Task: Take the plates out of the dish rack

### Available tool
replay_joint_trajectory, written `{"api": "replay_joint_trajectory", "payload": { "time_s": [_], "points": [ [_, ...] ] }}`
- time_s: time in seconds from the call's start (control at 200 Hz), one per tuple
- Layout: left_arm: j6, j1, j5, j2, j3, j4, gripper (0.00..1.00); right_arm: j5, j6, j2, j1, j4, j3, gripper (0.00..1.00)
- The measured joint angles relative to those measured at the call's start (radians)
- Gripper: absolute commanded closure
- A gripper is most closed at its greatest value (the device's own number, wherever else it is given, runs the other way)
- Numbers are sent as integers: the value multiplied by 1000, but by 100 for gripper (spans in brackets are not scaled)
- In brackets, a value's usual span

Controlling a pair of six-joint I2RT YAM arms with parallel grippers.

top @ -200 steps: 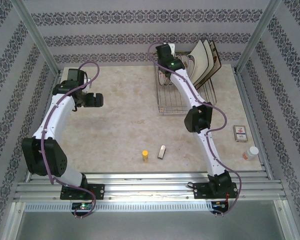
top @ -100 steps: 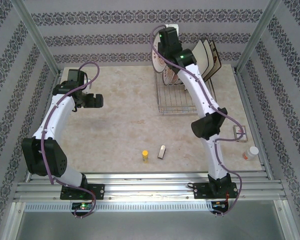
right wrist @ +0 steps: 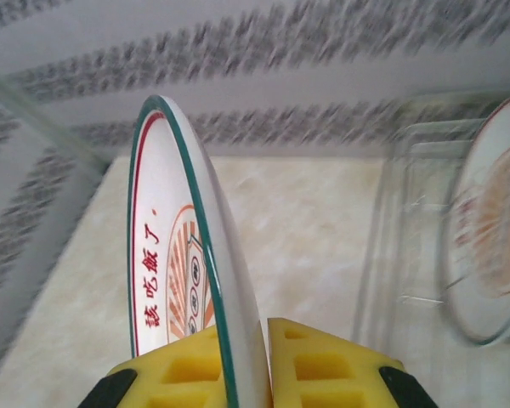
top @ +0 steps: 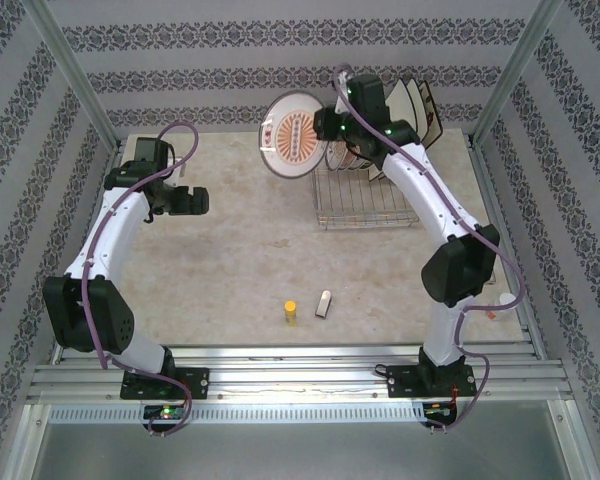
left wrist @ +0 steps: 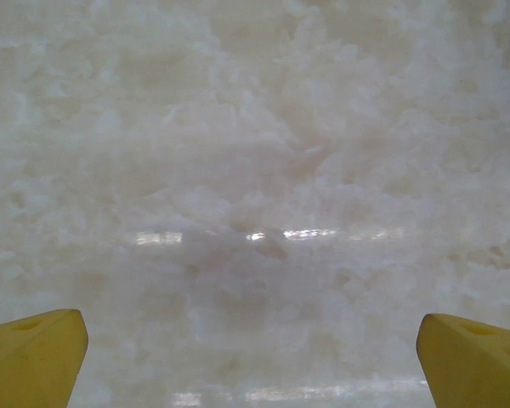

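right pincer (top: 325, 127) grips round plate (top: 292, 133) by rim, on edge, face nearward.

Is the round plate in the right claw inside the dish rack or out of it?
Out. The right claw holds the round plate by its rim, in the air left of the dish rack.

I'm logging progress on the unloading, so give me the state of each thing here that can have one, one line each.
Right gripper: shut on the held round plate's rim.
Held round plate: on edge, in the air, left of the dish rack.
Dish rack: holds a second round plate and square plates on edge.
Left gripper: open, empty, over bare table.
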Motion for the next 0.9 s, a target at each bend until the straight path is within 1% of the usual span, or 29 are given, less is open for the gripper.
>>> {"api": "replay_joint_trajectory", "payload": {
  "time_s": [0.055, 0.125, 0.23, 0.325, 0.425, 0.48, 0.58, 0.694, 0.799, 0.904],
  "points": [
    [0, 0, 29, 0, 0, 4, 0, -103, 53, -2, -19, 102, -112, 100],
    [-1, 0, 69, 0, 0, 22, 0, -204, 122, -2, -37, 216, -238, 100],
    [-8, 0, 153, -7, 0, 61, 0, -311, 214, -2, -55, 364, -374, 100],
    [-28, 0, 257, -21, -3, 116, 1, -364, 259, -2, -59, 451, -433, 100],
    [-73, 1, 401, -32, -27, 214, 0, -406, 293, -2, -58, 531, -460, 100],
    [-117, 1, 487, -32, -58, 294, 0, -423, 308, -2, -58, 567, -469, 100],
    [-210, 1, 609, -23, -123, 435, 0, -443, 332, -2, -50, 612, -478, 100],
    [-306, 1, 698, 13, -173, 572, 4, -458, 356, -2, -39, 643, -479, 100],
    [-378, 1, 745, 35, -200, 666, 13, -469, 373, -2, -17, 663, -478, 100],
    [-428, 1, 775, 35, -217, 732, 30, -478, 386, 0, 8, 671, -470, 100]
  ]
}}
